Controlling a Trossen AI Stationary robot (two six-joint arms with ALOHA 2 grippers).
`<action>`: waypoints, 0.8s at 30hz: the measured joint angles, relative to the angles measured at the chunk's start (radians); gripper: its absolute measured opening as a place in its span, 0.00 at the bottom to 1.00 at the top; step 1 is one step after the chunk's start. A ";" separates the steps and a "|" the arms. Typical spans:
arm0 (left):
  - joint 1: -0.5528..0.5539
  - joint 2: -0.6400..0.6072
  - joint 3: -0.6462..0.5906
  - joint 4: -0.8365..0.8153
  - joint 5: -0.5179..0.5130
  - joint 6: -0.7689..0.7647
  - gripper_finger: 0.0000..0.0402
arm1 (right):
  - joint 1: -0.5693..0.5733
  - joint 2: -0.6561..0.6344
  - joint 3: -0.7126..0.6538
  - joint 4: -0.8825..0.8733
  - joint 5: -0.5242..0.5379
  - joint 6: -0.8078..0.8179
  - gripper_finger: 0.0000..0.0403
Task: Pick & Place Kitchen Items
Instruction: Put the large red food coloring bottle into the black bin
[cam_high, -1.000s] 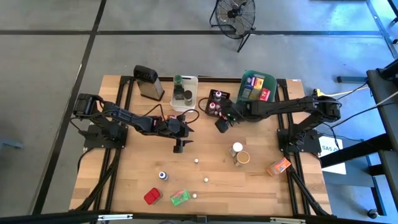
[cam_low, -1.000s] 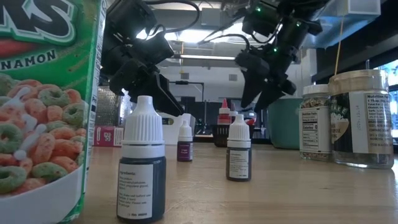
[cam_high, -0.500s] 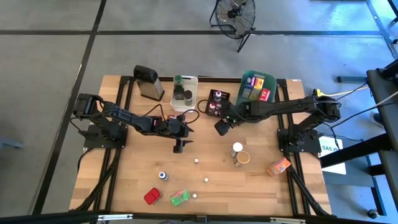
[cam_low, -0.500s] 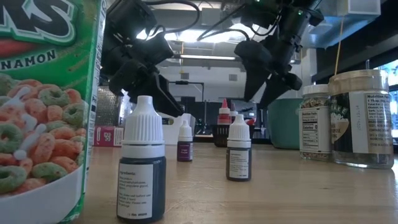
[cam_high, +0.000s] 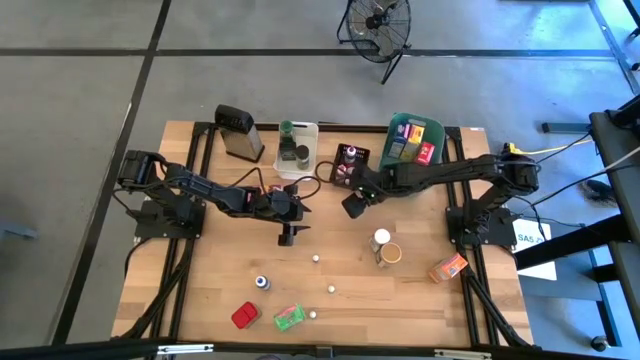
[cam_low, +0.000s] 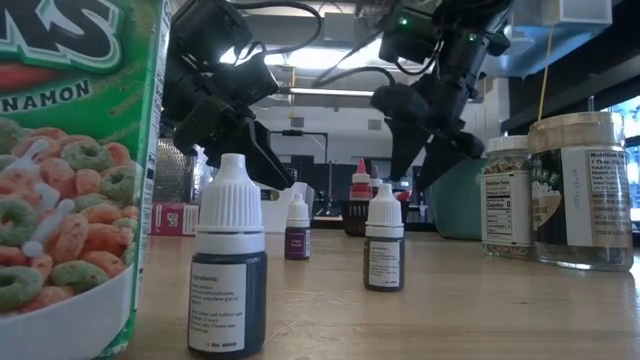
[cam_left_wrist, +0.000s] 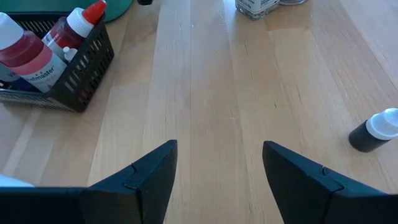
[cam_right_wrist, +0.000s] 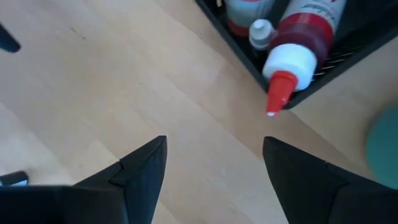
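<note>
Wooden worktop first, with both arms hanging over its middle. Teal bin at the back holds coloured packets, white bin next to it has a green-lidded jar and a dark-lidded one, and the grey grater stands beside that. Black wire basket carries red sauce bottles. Left tool hovers spread wide and empty over bare wood; right tool is also wide and empty, just beside the basket. Two spice jars stand near the centre, an orange packet toward the right edge, red and green packets at the front, tiny capped bottles scattered between.
</note>
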 joint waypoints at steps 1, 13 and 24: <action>0.000 0.000 0.000 0.000 0.000 0.000 0.58 | -0.007 0.000 0.000 -0.002 0.001 0.003 0.67; 0.000 0.000 0.000 0.000 0.000 0.000 0.58 | -0.093 0.016 0.002 -0.018 0.020 0.002 0.67; 0.000 0.000 0.000 0.000 0.000 0.000 0.58 | -0.101 0.016 0.002 -0.017 0.019 0.002 0.57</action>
